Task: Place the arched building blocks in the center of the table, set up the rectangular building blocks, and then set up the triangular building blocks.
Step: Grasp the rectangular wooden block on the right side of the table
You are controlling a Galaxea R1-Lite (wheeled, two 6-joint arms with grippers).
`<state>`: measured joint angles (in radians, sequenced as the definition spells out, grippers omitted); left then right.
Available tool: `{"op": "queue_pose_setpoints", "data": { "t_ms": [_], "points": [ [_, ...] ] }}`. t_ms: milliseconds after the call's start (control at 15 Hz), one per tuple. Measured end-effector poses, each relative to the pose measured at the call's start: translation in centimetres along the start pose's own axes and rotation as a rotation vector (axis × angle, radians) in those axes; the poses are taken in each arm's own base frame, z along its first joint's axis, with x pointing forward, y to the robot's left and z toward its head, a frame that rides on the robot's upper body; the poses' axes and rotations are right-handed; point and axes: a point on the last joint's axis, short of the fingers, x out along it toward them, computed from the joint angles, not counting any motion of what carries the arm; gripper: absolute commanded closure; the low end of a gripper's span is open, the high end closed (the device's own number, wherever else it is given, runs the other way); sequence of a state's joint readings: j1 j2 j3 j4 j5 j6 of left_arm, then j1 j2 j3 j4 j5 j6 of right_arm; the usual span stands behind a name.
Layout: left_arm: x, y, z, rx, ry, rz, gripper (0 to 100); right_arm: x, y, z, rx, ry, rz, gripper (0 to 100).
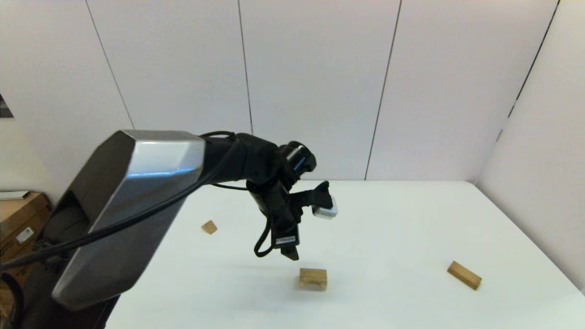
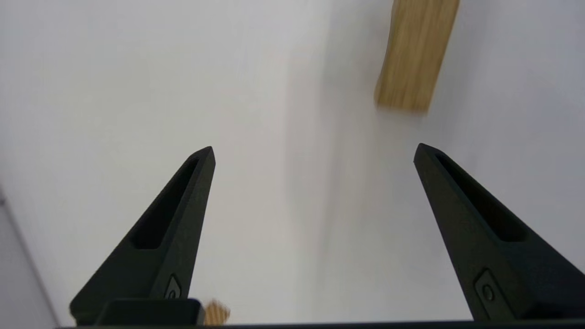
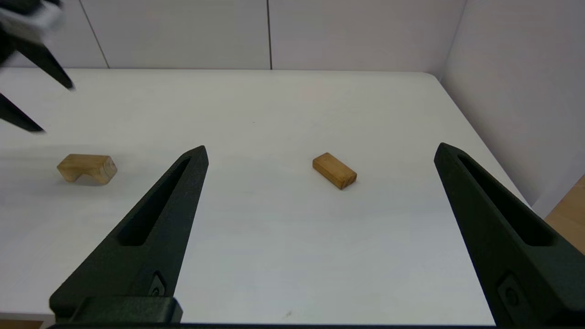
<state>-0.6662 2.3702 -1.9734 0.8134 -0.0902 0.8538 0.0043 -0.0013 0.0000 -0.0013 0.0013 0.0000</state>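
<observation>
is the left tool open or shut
Open: the left tool shows its two fingers spread wide, nothing between them, above the arched block.

counter: white, rectangular, set against pale wall panels | arched block: near front centre, notch facing down, resting on both feet | rectangular block: lying flat, angled, well apart toward front right | triangular block: small wedge, left side, farther back, apart from others
</observation>
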Motion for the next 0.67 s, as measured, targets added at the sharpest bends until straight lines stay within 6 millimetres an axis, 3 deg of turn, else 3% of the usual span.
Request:
{"op": "queue_pose_setpoints", "data": {
  "t_ms": [133, 333, 667],
  "points": [
    [-3.4, 0.2, -1.0, -0.033, 0.001, 0.015, 0, 0.0, 0.0, 0.0, 0.000, 0.000, 0.000, 0],
    [-10.1, -0.3, -2.2, -0.128, -0.050, 0.093, 0, 0.0, 0.0, 0.0, 0.000, 0.000, 0.000, 0],
    [-22.6, -3.8, -4.6, -0.461, -0.174, 0.377, 0, 0.0, 0.0, 0.0, 0.000, 0.000, 0.000, 0]
  ]
}}
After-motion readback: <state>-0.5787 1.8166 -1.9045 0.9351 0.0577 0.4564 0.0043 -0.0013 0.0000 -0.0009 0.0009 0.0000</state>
